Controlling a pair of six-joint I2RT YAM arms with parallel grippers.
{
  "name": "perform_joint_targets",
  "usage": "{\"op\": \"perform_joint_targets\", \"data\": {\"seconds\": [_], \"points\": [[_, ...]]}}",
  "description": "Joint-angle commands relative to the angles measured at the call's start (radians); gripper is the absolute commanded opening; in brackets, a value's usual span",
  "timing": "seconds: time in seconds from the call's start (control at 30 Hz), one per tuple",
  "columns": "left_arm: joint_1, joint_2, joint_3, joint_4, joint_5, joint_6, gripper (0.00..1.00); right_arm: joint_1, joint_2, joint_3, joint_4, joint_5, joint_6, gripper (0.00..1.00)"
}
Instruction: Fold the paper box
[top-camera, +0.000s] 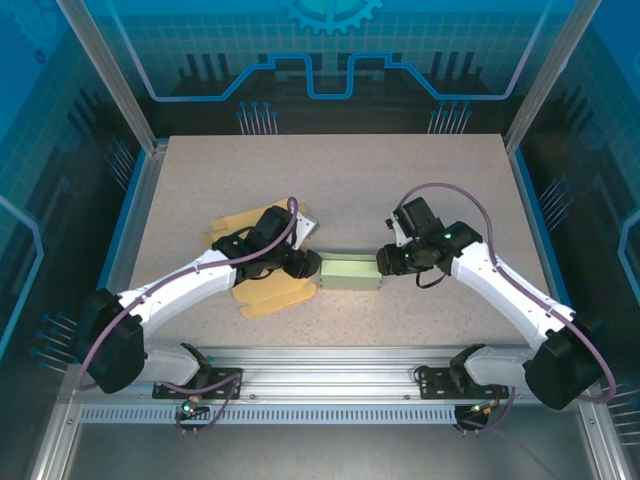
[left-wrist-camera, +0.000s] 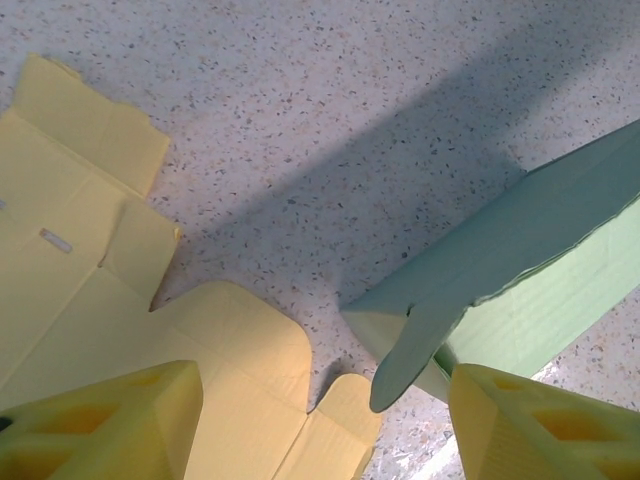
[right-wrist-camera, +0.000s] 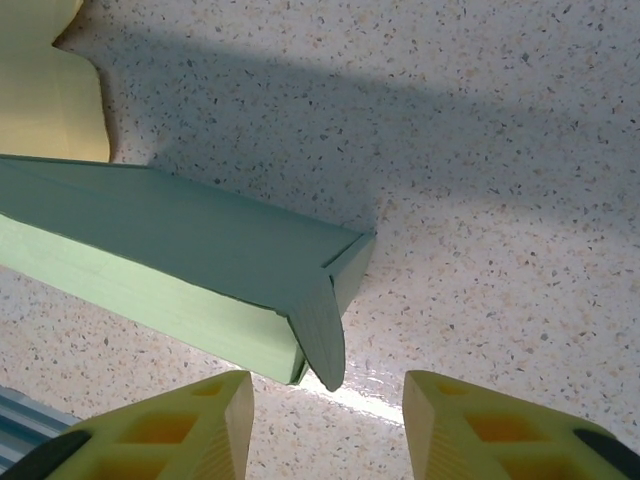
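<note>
1. The green paper box (top-camera: 350, 272) lies on the surface (top-camera: 340, 180) in the middle of the top view. Its long axis runs left to right across the frame, straight between the two arms.
2. The left gripper (top-camera: 306, 264) sits just beside the box's left end and the right gripper (top-camera: 386, 260) just beside its right end. Neither looks clearly nearer.
3. Both grippers have their fingers spread with nothing between them, so the box is not held.
4. In the right wrist view the right end flap (right-wrist-camera: 322, 335) juts out toward the gap between the fingers. In the left wrist view the left end flap (left-wrist-camera: 405, 355) hangs loose, off toward the right-hand finger.
5. Closing these flaps looks like the coming move, so each gripper would need to push inward along the long axis.
6. Yellow flat blanks (top-camera: 270, 298) lie under the left arm, left of the box.
7. No brand, label or writing can be read.
</note>
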Motion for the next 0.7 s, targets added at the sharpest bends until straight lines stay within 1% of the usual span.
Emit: {"op": "perform_joint_targets", "data": {"seconds": [0.0,0.17,0.4,0.5,0.57,0.63,0.67], "points": [[0.007,0.023,0.026,0.03,0.044,-0.014,0.69,0.02,0.015,0.023,0.001,0.018,0.01,0.46],[0.007,0.046,0.012,0.086,0.084,-0.052,0.7,0.023,0.023,0.022,0.005,0.022,0.012,0.46],[0.005,0.066,-0.008,0.124,0.108,-0.083,0.73,0.023,0.022,0.021,0.005,0.028,0.015,0.46],[0.006,0.081,-0.008,0.113,0.101,-0.086,0.72,0.023,0.023,0.019,0.007,0.027,0.017,0.46],[0.005,0.092,-0.005,0.101,0.093,-0.083,0.69,0.024,0.023,0.018,0.007,0.026,0.016,0.44],[0.005,0.103,-0.002,0.089,0.088,-0.08,0.65,0.024,0.022,0.018,0.009,0.023,0.018,0.42],[0.004,0.106,0.0,0.086,0.083,-0.079,0.65,0.025,0.022,0.017,0.011,0.02,0.018,0.41]]}}
